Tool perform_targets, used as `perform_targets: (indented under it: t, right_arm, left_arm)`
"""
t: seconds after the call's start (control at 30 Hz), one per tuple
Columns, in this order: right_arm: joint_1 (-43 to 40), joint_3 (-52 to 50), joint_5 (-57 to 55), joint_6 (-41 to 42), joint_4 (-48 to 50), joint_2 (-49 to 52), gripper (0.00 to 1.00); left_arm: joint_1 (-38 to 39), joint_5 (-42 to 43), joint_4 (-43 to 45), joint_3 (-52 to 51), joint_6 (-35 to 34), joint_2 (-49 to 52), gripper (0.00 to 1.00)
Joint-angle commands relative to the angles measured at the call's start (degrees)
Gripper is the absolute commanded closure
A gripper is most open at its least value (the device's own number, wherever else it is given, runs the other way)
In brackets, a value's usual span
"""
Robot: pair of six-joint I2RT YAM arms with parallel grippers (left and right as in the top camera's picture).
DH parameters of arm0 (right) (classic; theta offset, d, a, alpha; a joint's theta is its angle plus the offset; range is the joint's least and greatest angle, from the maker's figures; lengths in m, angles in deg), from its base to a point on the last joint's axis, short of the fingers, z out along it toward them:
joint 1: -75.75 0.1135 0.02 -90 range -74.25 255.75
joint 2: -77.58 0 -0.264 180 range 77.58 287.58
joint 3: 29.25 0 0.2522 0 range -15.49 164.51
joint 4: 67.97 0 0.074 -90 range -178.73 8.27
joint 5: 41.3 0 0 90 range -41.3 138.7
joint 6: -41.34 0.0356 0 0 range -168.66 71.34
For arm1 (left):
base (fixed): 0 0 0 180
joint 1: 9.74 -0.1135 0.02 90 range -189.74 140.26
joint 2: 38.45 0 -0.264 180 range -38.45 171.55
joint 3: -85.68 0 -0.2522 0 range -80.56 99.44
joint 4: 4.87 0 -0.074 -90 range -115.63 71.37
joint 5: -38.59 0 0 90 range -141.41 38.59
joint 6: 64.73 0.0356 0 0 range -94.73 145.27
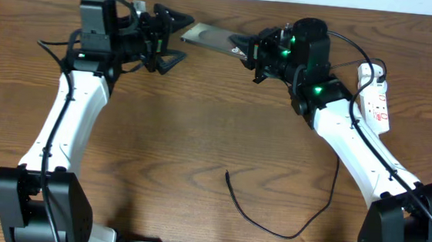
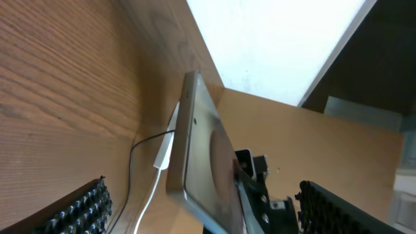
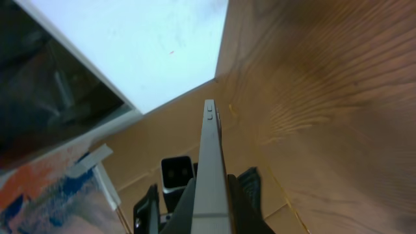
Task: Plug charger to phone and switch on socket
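Left claw: we see the left claw (image 1: 180, 38) released, its fingers (image 2: 81, 211) spread wide just left of the phone.
Left claw and phone: from overhead, the phone's free end points at the gap between those spread fingers; in the left wrist view the phone stands apart from both.
Right claw: the right claw (image 1: 244, 52) is clenched on the phone (image 1: 207, 37), gripping it at one end with a finger (image 3: 244, 195) on each flat face.
Phone: we find it near the far edge of the bench, between the two claws, turned up on its long edge and tilted; the right wrist view shows its thin side with the small buttons facing the camera. It does not touch the bench.
Charger: the charger (image 1: 241, 210) lies loose on the bench near the front, in a wide curve, well apart from the phone.
Connector tip: the connector tip (image 1: 228, 174) rests bare on the wood, free of both claws.
Socket: the socket (image 1: 377, 103) lies at the far right of the bench, just beside the right arm.
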Motion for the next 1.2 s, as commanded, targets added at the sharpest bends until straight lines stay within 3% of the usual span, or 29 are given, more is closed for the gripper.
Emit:
perform_targets:
  t: [0.0,0.3,0.4,0.5,0.6,0.83,0.93,1.17]
  right_arm:
    - [1.4,1.3,0.9,0.9,1.8,-0.3,0.99]
    - [4.0,1.3,-0.5,0.5,3.7,-0.3,0.99]
    - [4.5,1.3,-0.5,0.5,3.7,-0.3,0.99]
    - [4.9,1.3,-0.6,0.4,3.7,-0.3,0.99]
    - [5.2,1.3,-0.8,-0.2,3.7,-0.3,0.99]
    - [6.2,1.3,-0.8,-1.0,3.7,-0.3,0.99]
    - [6.7,1.3,-1.8,-1.2,3.7,-0.3,0.99]
    - [8.0,1.3,-3.9,-1.7,3.6,-0.3,0.99]
  left_arm:
    - [2.6,-6.5,0.6,0.7,-1.7,-0.7,0.11]
    - [6.8,-15.0,4.2,0.7,-2.0,-0.7,0.14]
    - [6.8,-16.9,4.3,0.7,-1.9,-0.7,0.28]
    - [6.8,-17.7,4.7,0.7,-2.0,-0.7,0.29]
    - [6.8,-18.4,5.2,0.7,-2.5,-0.7,0.44]
    - [6.8,-19.3,5.7,0.7,-3.7,-0.7,0.63]
    - [6.8,-19.8,5.7,0.7,-4.2,-0.7,0.77]
    - [6.8,-21.0,5.7,0.7,-9.0,-0.7,0.82]
